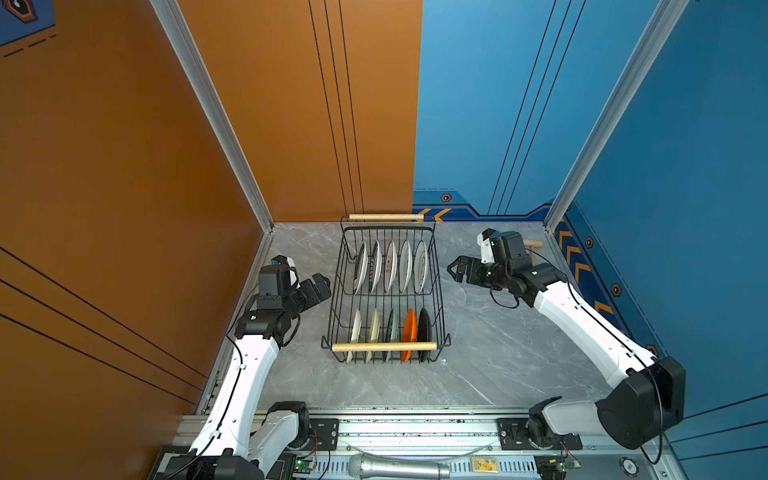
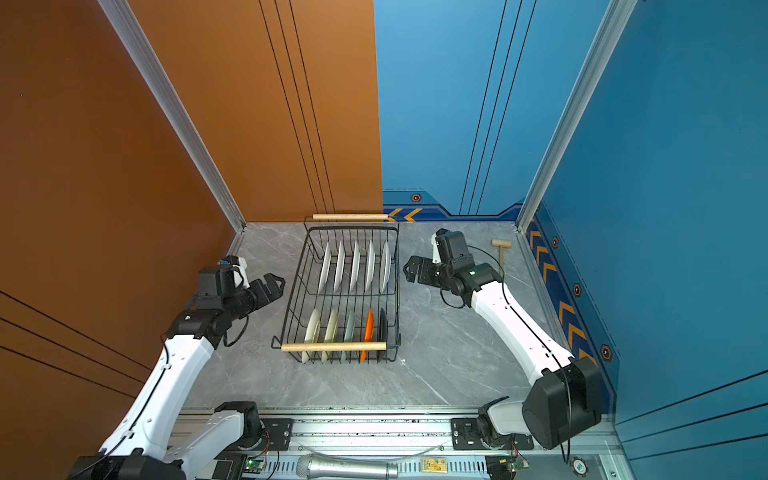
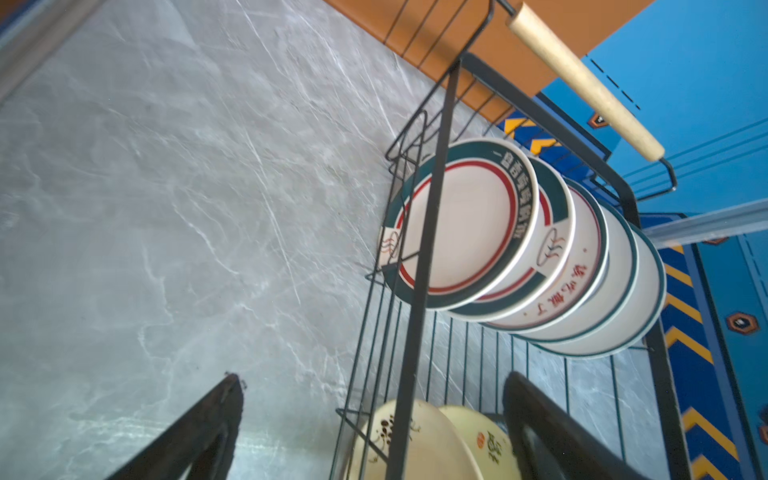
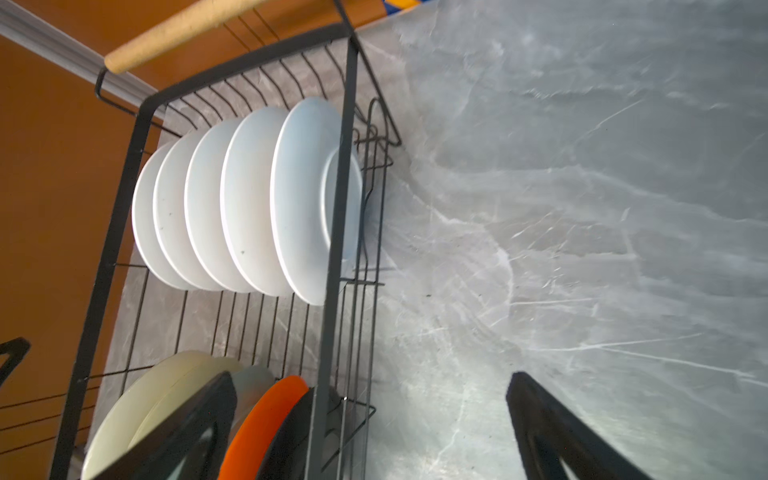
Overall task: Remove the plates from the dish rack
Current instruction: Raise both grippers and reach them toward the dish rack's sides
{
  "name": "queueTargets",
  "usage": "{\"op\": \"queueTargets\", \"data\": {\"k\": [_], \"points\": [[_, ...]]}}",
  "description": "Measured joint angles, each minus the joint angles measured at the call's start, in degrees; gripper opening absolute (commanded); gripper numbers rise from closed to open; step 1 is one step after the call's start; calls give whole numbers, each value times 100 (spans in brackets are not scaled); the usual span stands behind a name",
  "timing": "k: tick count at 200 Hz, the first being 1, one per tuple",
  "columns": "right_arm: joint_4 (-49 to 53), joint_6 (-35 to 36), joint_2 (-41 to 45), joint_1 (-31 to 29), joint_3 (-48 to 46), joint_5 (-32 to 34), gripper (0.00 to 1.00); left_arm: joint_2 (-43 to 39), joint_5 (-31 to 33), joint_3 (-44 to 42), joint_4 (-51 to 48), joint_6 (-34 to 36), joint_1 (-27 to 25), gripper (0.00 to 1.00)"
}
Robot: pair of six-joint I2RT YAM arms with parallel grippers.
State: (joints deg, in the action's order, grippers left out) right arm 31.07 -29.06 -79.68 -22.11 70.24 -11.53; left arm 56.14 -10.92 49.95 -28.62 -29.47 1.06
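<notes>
Standing place: the dish rack [image 1: 388, 227] sits on the grey marbled desk [image 1: 498, 340], centred and toward the back, long axis front to back.
Back row: five larger plates [image 1: 390, 266], white with dark rims, stand on edge in the rear half of the rack; the left wrist view shows their printed faces [image 3: 461, 224].
Front row: five smaller plates [image 1: 388, 332] stand on edge in the near half: two cream, one dark green, one orange, one black, counted from the left.
Left pincer: the left pincer [image 1: 326, 289] is spread wide and carries nothing; it sits just beside the rack's left wall, apart from it.
Right pincer: the right pincer [image 1: 453, 268] is spread wide and carries nothing; it sits just beside the rack's right wall, level with the back row.
Obstructions above the plates: the near handle [image 1: 384, 346] crosses over the front row; the far handle [image 1: 380, 217] lies behind the back row.
Rack walls: black wire sides stand between each pincer and the plates.
Other items: a wooden T-shaped piece [image 2: 501, 245] lies near the back right corner, behind the right arm; a microphone [image 1: 395, 467] lies beyond the front rail [image 1: 415, 424].
Back edge: the far handle is close to the orange wall [image 1: 291, 124] and the blue wall [image 1: 478, 104].
Open room: bare desk runs wide to the rack's right and in front of it; the strip on its left is narrower.
</notes>
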Motion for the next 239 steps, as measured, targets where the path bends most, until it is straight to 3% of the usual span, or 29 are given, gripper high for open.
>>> {"op": "queueTargets", "data": {"k": [77,239], "points": [[24,-389,-605,-380,289,-393,94,680,-605,238,-260,-186,-85,98],[-728,-833,-964,-726,-9,-520,86,1687,-938,627,227,-162,-116,98]]}}
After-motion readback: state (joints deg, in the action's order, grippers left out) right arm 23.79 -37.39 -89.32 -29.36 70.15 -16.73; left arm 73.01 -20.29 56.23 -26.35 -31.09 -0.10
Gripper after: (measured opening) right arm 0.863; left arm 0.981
